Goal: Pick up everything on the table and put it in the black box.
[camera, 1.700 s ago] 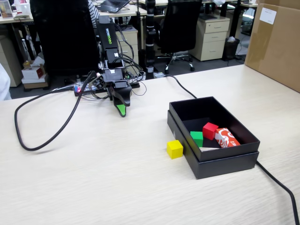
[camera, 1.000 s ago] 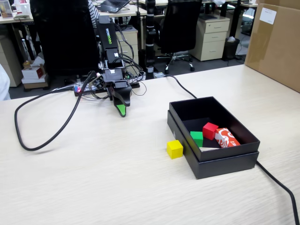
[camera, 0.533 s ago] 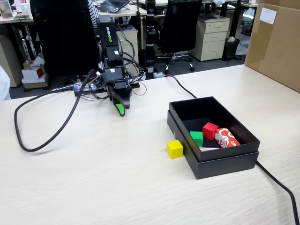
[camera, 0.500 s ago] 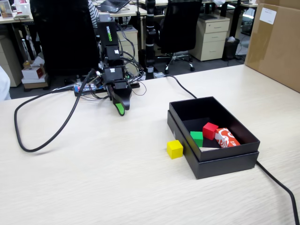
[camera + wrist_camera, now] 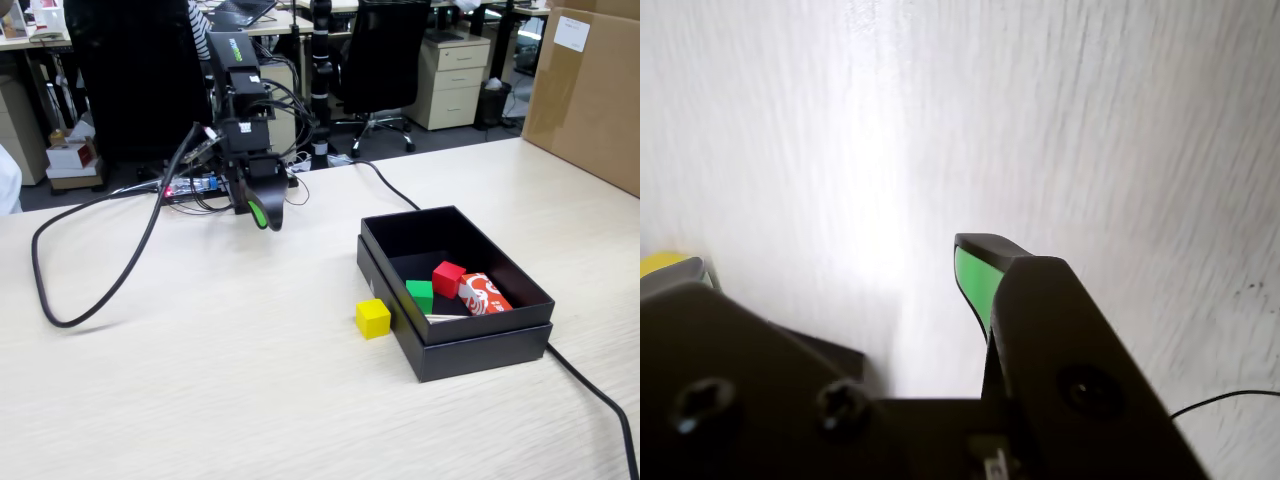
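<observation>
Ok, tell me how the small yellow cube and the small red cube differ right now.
The small yellow cube sits on the beige wood-grain table, outside the matte black cardboard box; the small red cube lies inside it. The yellow one stands alone; the red one is next to a green cube. Both look alike in size.

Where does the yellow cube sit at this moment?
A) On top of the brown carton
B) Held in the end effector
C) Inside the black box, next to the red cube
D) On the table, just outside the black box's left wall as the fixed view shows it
D: in the fixed view the yellow cube rests on the table beside the black box, outside its wall, while the end effector hangs far from it.
</observation>
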Available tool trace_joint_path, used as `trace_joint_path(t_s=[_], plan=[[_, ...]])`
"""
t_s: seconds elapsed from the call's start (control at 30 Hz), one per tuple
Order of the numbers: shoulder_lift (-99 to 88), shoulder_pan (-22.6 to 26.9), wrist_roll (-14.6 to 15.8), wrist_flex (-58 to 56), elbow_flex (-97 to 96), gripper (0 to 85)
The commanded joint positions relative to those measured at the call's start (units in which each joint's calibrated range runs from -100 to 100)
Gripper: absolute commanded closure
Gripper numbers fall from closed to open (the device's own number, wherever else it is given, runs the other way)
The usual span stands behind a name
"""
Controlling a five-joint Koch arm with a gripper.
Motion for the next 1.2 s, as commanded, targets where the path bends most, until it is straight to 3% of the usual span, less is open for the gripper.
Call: trace_joint_path(t_s=[0.0, 0.67, 1.17], plan=[[4.8, 0.8, 0.8, -1.8, 8.7, 37.9], [62.6, 6.3, 6.3, -6.5, 60.5, 38.4], [83.2, 7.1, 6.9, -6.5, 72.5, 40.6]])
